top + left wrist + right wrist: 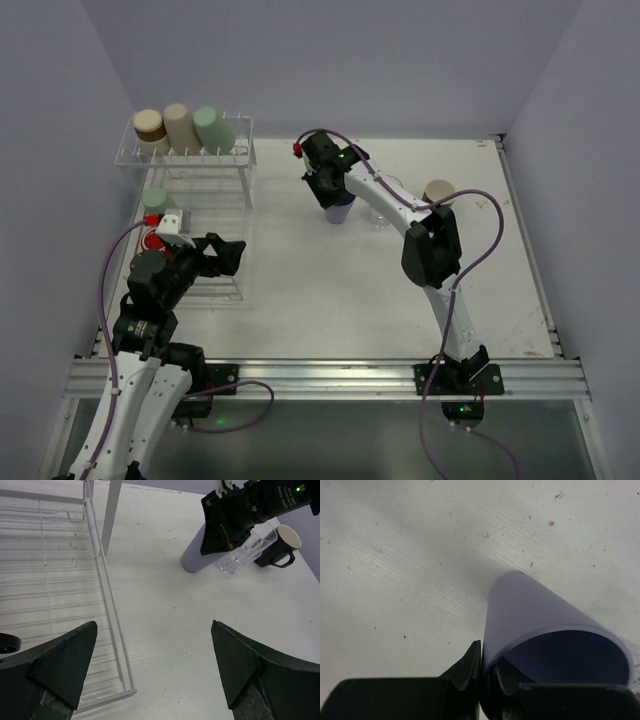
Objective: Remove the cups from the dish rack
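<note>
The white wire dish rack [244, 196] stands at the left. On its raised shelf lie a tan-brown cup [148, 124], a beige cup [180, 126] and a pale green cup [214, 128]. Another pale green cup [158, 202] and a red cup [151, 241] sit on the rack's base behind my left arm. My left gripper [233, 256] hangs open and empty over the rack's near right corner [107, 605]. My right gripper [486, 672] is shut on the rim wall of the purple cup [535, 610], which stands upright on the table [338, 212].
A clear glass [380, 214] and a black cup with a cream inside [438, 192] stand on the table just right of the purple cup; both also show in the left wrist view, the glass [242, 556] and the black cup [281, 544]. White walls close in the table.
</note>
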You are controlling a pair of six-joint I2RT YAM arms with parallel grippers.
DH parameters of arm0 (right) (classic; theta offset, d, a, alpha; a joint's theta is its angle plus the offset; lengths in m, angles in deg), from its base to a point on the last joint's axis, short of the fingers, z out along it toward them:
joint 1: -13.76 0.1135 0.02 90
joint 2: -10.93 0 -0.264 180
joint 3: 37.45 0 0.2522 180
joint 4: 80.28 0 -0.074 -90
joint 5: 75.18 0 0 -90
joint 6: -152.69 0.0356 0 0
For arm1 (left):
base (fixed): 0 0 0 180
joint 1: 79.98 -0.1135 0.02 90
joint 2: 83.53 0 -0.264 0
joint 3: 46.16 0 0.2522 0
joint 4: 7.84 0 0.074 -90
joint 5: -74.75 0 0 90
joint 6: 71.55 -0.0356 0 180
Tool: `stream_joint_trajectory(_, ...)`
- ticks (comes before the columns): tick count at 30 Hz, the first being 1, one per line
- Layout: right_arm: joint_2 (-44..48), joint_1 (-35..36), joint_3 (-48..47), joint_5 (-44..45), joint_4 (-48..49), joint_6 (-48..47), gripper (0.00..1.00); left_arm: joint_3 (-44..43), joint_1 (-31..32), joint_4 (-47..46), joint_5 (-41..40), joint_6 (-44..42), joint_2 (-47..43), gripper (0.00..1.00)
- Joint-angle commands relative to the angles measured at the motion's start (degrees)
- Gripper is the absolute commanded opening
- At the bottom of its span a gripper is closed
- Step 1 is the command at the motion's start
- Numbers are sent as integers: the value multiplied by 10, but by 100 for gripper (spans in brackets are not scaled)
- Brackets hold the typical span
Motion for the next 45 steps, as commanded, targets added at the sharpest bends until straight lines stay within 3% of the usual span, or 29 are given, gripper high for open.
stream_joint_trajectory(1, -5, 1, -22, -5, -50, -64, 11, -2, 3, 7, -10, -16, 4, 100)
stream_joint_trajectory(3, -9, 2, -22, -3, -48, -67, 14, -4, 2, 9, -13, -16, 7, 100)
stream_joint_trajectory(9, 33, 1, 1, 1, 0, -44, 49, -15, -8, 11, -27, -22, 14, 100)
stream_joint_trajectory(11, 75, 3, 15, -13, 29, -32, 66, -19, -9, 11, -53, -22, 14, 100)
stream_joint_trajectory(20, 331, 17, 247, -86, 221, 53, 88, -82, -9, 53, -194, 6, 28, 100)
stream_joint_trajectory(27, 543, 25, 519, -132, 405, 124, 89, -118, -8, 55, -305, 11, 113, 100)
stream_joint_trajectory(30, 583, 25, 576, -139, 438, 136, 89, -123, -18, 45, -333, 18, 178, 100)
stream_joint_trajectory(38, 659, 24, 668, -135, 486, 147, 87, -102, -92, -60, -330, 17, 261, 100)
stream_joint_trajectory(40, 659, 25, 672, -139, 487, 148, 87, -111, -120, -48, -325, 21, 280, 100)
stream_joint_trajectory(45, 657, 25, 673, -144, 490, 150, 87, -136, -124, 24, -386, 45, 280, 100)
